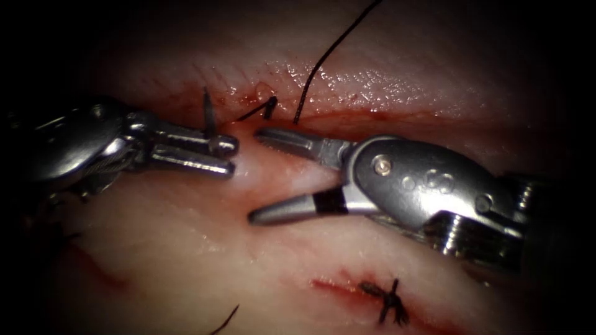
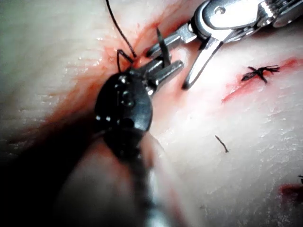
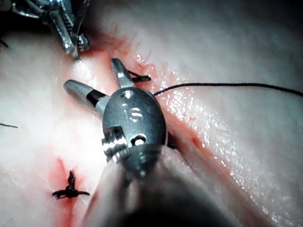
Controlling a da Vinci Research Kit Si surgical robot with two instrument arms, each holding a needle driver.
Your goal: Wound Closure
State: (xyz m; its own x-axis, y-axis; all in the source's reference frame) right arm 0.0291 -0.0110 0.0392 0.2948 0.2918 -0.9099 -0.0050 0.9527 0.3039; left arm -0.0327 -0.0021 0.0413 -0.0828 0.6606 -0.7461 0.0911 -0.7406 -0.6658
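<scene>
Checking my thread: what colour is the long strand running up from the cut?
Black, seen best in the endoscope view: the thread rises dark against the pale tissue.

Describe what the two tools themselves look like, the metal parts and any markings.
Both are small polished silver-metal tools. The right tool has two tapered jaws, one serrated and one with a black band, on a rounded housing with rivets and faint stamped marks. The left tool has shorter blunt jaws and visible wound cable.

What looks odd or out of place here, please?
A short cut end of thread lies loose on the tissue, away from the cut. The left pincer is shut on the needle, which stands upright. The right pincer is open, holding nothing.
</scene>
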